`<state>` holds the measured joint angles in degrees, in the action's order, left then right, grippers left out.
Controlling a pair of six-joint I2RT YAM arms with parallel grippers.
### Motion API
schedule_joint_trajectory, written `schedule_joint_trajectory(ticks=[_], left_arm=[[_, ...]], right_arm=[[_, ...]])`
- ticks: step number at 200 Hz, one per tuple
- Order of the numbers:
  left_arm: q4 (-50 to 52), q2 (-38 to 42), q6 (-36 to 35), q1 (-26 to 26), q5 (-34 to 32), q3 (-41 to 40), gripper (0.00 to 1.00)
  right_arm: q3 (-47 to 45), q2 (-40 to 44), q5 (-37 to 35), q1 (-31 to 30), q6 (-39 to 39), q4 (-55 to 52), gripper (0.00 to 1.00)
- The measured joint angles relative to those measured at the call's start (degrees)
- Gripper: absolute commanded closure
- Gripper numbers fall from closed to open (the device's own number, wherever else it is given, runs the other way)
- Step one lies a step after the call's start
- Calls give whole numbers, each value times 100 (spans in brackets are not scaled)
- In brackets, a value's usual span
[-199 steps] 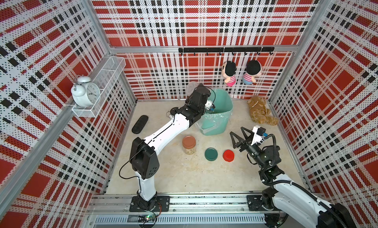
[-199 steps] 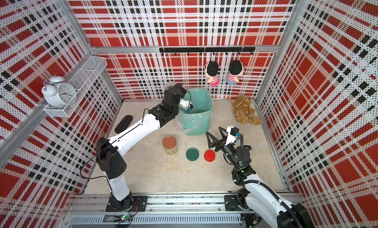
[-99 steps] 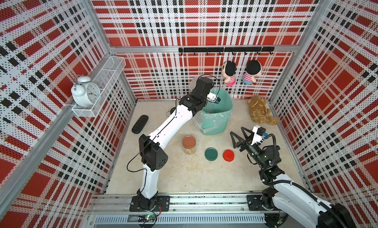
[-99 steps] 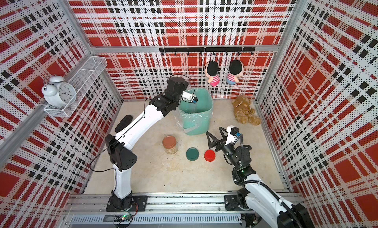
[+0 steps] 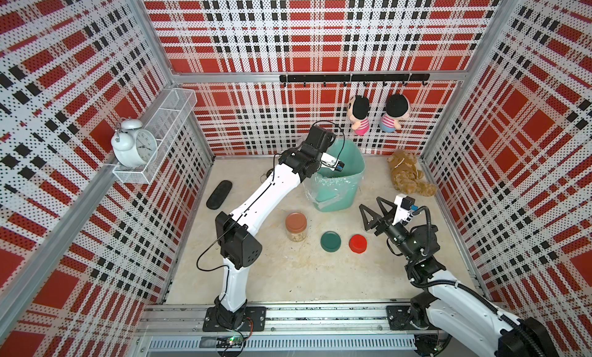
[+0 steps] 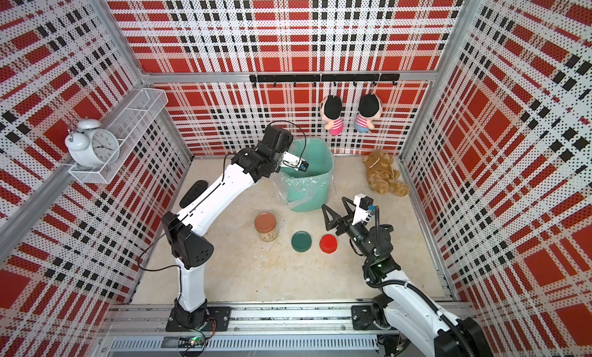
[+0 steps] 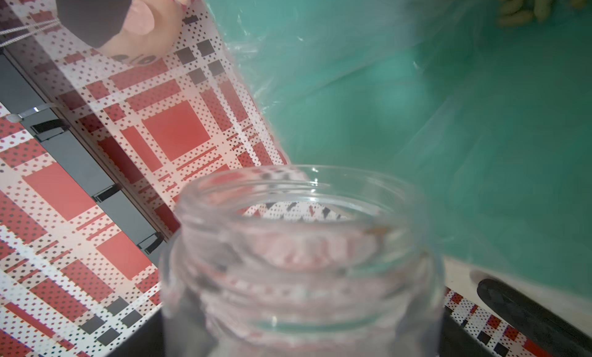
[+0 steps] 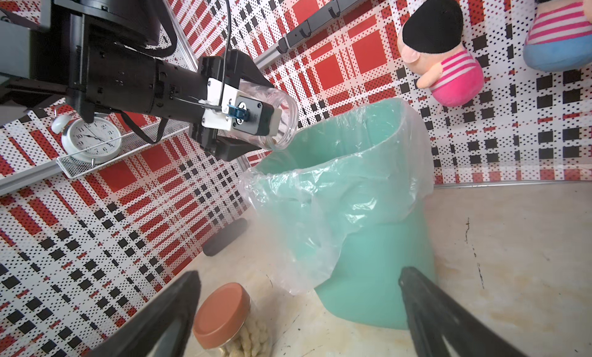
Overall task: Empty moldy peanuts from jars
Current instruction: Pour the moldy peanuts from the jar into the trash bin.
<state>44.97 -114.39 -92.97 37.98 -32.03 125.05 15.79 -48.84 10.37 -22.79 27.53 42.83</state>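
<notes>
In the right wrist view my left gripper (image 8: 259, 116) is shut on an open clear jar (image 8: 282, 121), held tilted with its mouth over the rim of the teal bin (image 8: 384, 291). The left wrist view looks through the jar (image 7: 301, 259), which appears almost empty. Pale moldy peanuts (image 7: 538, 2) lie inside the bin. A second jar (image 5: 296, 225), closed with a terracotta lid, stands on the floor with peanuts in it. My right gripper (image 5: 370, 203) hovers open right of the bin, holding nothing. In both top views the left wrist hides the held jar.
A green lid (image 5: 331, 241) and a red lid (image 5: 358, 243) lie flat on the floor beside the standing jar. A brown plush toy (image 5: 408, 176) sits at the back right. A black oblong object (image 5: 219, 195) lies at the left.
The left arm has turned its wrist nearly in place at the bin's left rim, and its elbow has shifted right. The right arm has not moved.
</notes>
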Motion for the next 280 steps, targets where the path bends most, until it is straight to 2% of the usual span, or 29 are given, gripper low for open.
schedule_joint_trajectory(ticks=[22,51,77,115,192,225,236,260,280], left_arm=[[-367,22,-280,42,-378,-146,100],[-2050,343,-1478,105,-1032,-1432,100],[-3016,343,-2170,190,-1163,-1790,100],[-3816,356,-2524,293,-1150,-1873,100],[-3877,581,-2673,282,-1187,-1882,100],[-3462,1010,-2686,210,-1200,-2813,100],[-3571,1054,-2459,153,-1137,-2966,100],[-3425,1008,-2487,61,-1134,-2804,100],[-3067,695,-2586,39,-1117,-2140,100]], right_arm=[[24,0,0,0,-22,-20,0],[24,-4,0,2,-15,-17,0],[22,-37,13,2,20,-7,0],[11,-44,15,2,46,-7,0],[-74,-175,90,4,129,175,0],[-85,-168,103,4,153,197,0],[-85,-127,98,4,149,166,0],[-85,-46,92,4,129,136,0],[-85,-44,87,4,129,140,0]])
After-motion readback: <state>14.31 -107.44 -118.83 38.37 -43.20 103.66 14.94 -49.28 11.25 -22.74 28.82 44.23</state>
